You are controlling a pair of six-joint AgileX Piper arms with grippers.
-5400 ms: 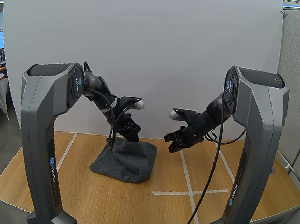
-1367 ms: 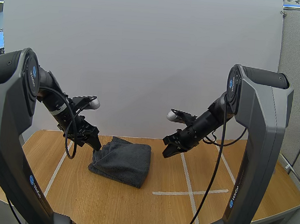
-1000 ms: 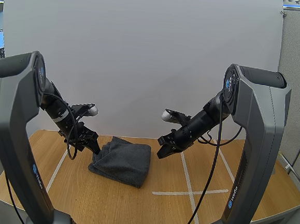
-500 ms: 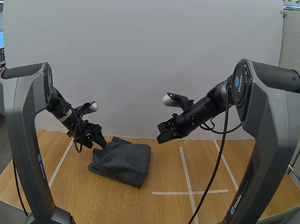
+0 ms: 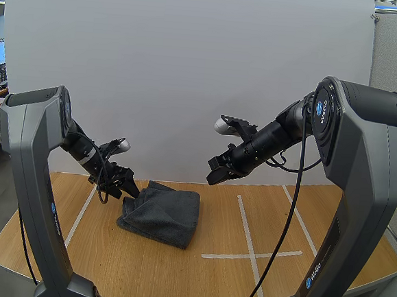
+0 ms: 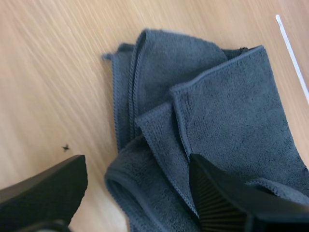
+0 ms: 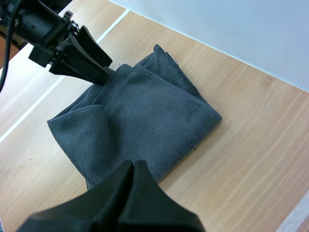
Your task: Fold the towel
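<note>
Table (image 5: 269, 216): The bare wood gives the cloth little to hold on to. If you pull sideways from one corner, expect the whole bundle to slide rather than unfold.

Towel (image 5: 162, 214): The dark grey towel lies in a loose, uneven bundle on the table, with several flaps overlapping. It looks only roughly doubled, not neatly folded. If you lift it as it lies, the creases could set crooked.

Left gripper (image 5: 128, 186): It sits low at the towel's rear left corner with its fingers spread wide and nothing between them. In the left wrist view the left gripper (image 6: 137, 169) has one finger over the towel (image 6: 227, 121) and the other over bare wood beside it. Close here and you may pinch a thick wad. You could also scrape the wood-side tip along the table.

Right gripper (image 5: 215, 177): It hangs well above the towel's rear right side. In its own view the right gripper (image 7: 133, 166) has its fingers pressed together into one wedge, carrying nothing. If you bring it down like that it will only poke the towel (image 7: 145, 116). If you steer it toward the left gripper (image 7: 99, 72), the two arms could clash.

Layered hems (image 6: 133, 96): Several stitched edges are stacked close together at the towel's left side. You could easily take the wrong layer there, or two at once, and the fold would come out skewed.
</note>
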